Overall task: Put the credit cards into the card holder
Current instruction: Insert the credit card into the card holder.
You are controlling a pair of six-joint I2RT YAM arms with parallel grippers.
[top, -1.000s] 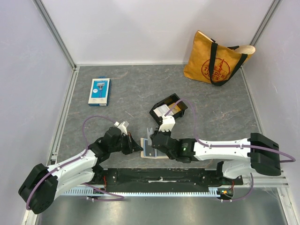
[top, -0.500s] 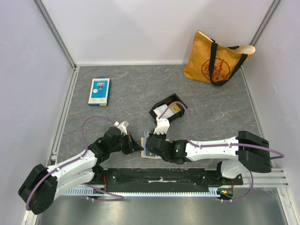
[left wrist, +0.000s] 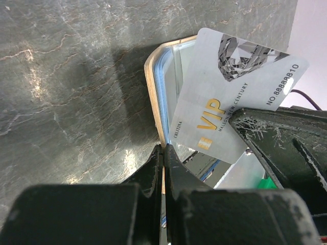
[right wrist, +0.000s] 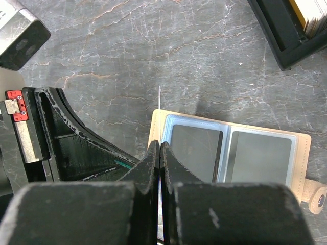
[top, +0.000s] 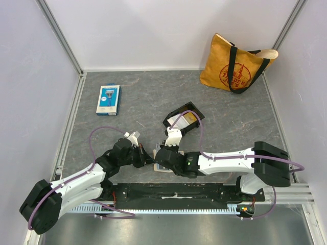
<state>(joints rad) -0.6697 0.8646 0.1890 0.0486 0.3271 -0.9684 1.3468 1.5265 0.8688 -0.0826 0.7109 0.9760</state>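
As the right gripper [right wrist: 160,148], clamped on the VIP card [left wrist: 230,97], has slid toward nine o'clock over the card holder [right wrist: 232,153] (open, at six o'clock), insertion looks near; the left gripper [left wrist: 163,150], fingers together, sits at its rim.

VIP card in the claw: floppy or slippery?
Probably stiff: the VIP card looks flat though the right gripper pinches only one end. Seen edge-on it is thin, so likely light. Its glossy face may be slippery.

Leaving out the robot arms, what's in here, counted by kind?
Tote bag: 1
Package: 1
Black tray: 1
Card holder: 1
VIP card: 1
Cards in the tray: several, too packed to count
Total: 5, plus the tray's cards
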